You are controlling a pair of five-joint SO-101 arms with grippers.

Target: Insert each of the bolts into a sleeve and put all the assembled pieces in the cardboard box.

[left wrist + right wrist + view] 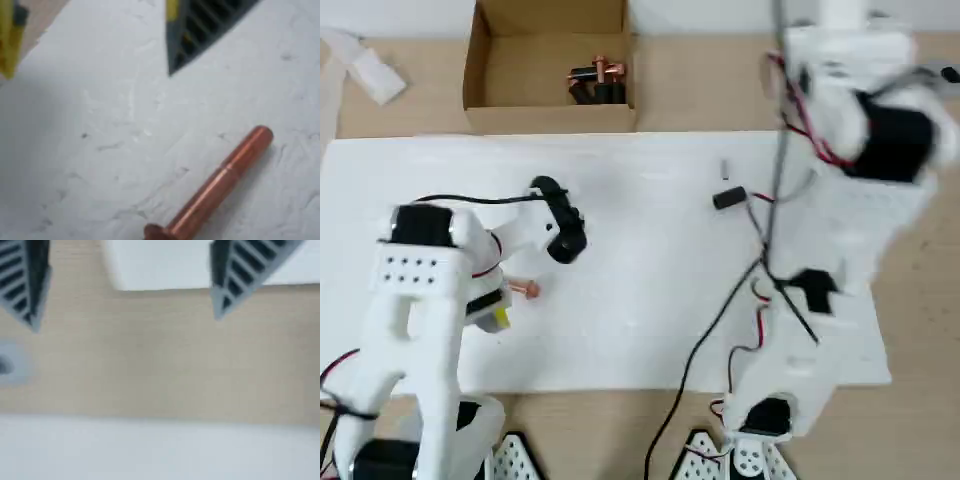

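Observation:
A copper bolt [526, 290] lies on the white mat [640, 330] at the left; up close the bolt [220, 185] rests flat, head toward the camera. My left gripper [500, 306] hovers just beside it, open [95, 45], with nothing between its fingers [200, 30]. A black sleeve [728, 197] lies alone on the mat's right half. The cardboard box [480, 70] at the back holds assembled pieces [596, 82]. My right arm [870, 140] is raised at the far right. Its gripper [130, 290] is open and empty above bare wood near the mat's edge.
A small grey item [725, 170] lies just behind the black sleeve. White scraps [370, 70] sit at the back left corner. Cables [760, 260] hang across the mat's right side. The wooden table [700, 80] surrounds the mat.

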